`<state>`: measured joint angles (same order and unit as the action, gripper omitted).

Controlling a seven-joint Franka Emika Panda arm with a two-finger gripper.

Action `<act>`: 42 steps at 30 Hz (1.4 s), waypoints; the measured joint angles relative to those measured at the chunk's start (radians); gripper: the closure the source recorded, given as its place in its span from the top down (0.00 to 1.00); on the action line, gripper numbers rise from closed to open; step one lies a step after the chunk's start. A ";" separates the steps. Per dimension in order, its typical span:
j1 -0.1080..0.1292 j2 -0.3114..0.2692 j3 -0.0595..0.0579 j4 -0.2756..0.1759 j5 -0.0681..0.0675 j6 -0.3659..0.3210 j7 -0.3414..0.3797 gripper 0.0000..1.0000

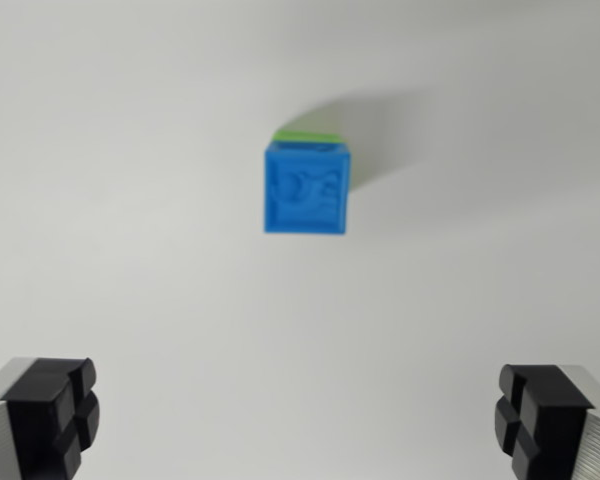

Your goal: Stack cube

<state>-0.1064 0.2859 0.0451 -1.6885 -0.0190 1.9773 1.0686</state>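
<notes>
Bright, even light is washing over the white table (pixel 130 200), leaving it nearly featureless and fading to a slightly greyer tone toward the picture's edges. The blue cube (pixel 307 190) is casting a soft grey shadow toward the upper right, so the light is coming from the lower left. The whole view is looking slightly soft, blurring the cube's raised pattern and the green sliver (pixel 305 136) behind it.

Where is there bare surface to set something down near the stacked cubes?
Nearly everywhere. The white surface is bare on the wrist view's left and right of the blue cube, and in the wide strip between it and the open pincer. The one taken spot is the blue cube itself, sitting on a green cube whose edge peeks out behind.
</notes>
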 joint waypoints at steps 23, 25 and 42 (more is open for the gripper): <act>0.000 -0.016 0.000 0.069 0.001 -0.085 -0.001 1.00; 0.000 -0.016 0.000 0.068 0.001 -0.085 -0.001 1.00; 0.000 -0.016 0.000 0.068 0.001 -0.085 -0.001 1.00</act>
<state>-0.1064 0.2701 0.0454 -1.6201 -0.0183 1.8921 1.0674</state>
